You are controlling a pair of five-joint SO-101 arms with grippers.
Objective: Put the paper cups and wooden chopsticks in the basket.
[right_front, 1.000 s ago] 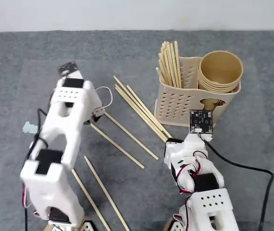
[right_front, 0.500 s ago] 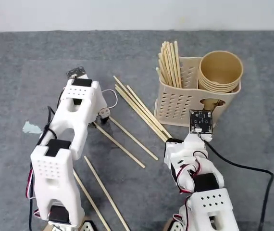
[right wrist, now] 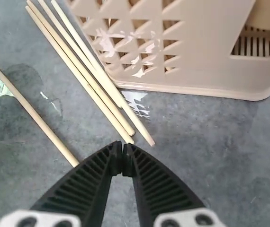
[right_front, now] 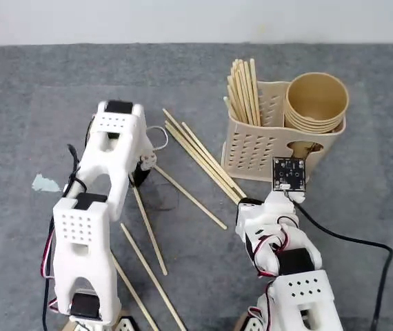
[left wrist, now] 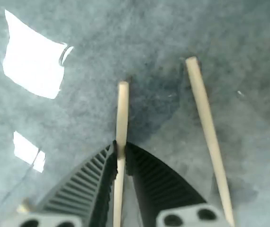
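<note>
My left gripper (left wrist: 121, 158) is shut on one wooden chopstick (left wrist: 122, 111), pinched close to its end. From above, that chopstick (right_front: 150, 231) slants across the mat from the gripper (right_front: 140, 181) toward the front edge. The beige basket (right_front: 255, 155) stands at the back right, with several chopsticks (right_front: 243, 86) upright in one compartment and stacked paper cups (right_front: 316, 102) in the other. My right gripper (right wrist: 122, 161) is shut on nothing, just short of the tips of four chopsticks (right wrist: 85, 78) lying beside the basket (right wrist: 187, 52).
A single loose chopstick (right_front: 189, 198) lies between the arms, and it also crosses the right wrist view (right wrist: 31, 111). Two more chopsticks (right_front: 152, 276) lie near the left arm's base. A small pale scrap (right_front: 45, 183) sits on the grey mat at left.
The left arm has lowered its gripper a little. The chopstick in its gripper has swung from a diagonal toward the right to pointing at the front edge. The right arm stayed still.
</note>
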